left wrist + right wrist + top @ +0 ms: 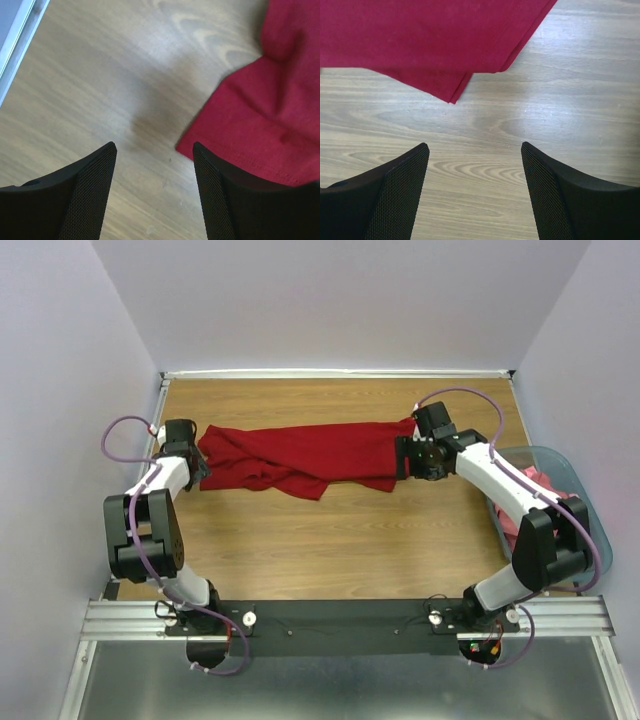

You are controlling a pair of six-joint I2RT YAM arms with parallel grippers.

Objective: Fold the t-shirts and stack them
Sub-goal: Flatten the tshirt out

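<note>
A dark red t-shirt lies stretched lengthwise across the far half of the wooden table, rumpled along its near edge. My left gripper is open and empty just off the shirt's left end; in the left wrist view the shirt's hemmed corner lies beside the right finger. My right gripper is open and empty at the shirt's right end; in the right wrist view the shirt's edge lies beyond the fingertips. Salmon-pink t-shirts sit in the basket at the right.
A grey-blue plastic basket stands at the table's right edge, beside the right arm. The white table rim runs along the left. Bare wood spans the near half of the table.
</note>
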